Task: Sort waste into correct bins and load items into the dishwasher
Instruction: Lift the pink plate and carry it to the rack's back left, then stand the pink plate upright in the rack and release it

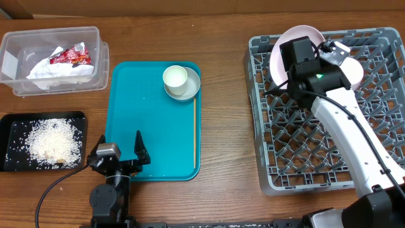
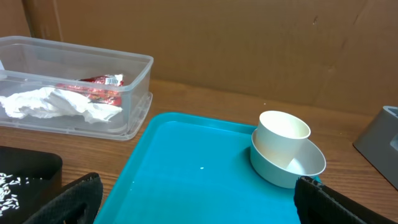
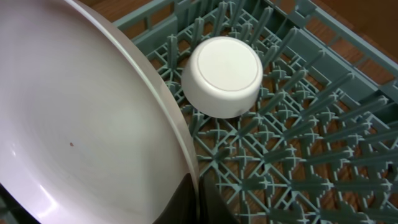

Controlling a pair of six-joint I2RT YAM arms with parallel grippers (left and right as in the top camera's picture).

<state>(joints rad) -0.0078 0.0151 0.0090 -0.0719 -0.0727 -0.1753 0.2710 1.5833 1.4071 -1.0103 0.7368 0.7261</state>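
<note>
Lying flat on the brown wood-grain worktop (image 1: 228, 145), left of centre: a teal serving tray (image 1: 149, 126), rectangular, with rounded corners and a low raised rim. Resting inside it, close along the right rim and parallel to that long side: a thin wooden stick (image 1: 194, 136). Behind the worktop, in the left wrist view: a plain brown cardboard wall (image 2: 249, 43).

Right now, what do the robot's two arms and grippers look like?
The left arm is black, with a grey wrist block, a black cable and a black left gripper with tapered fingers. The right arm is mostly white, with a black wrist housing and a green light.
</note>
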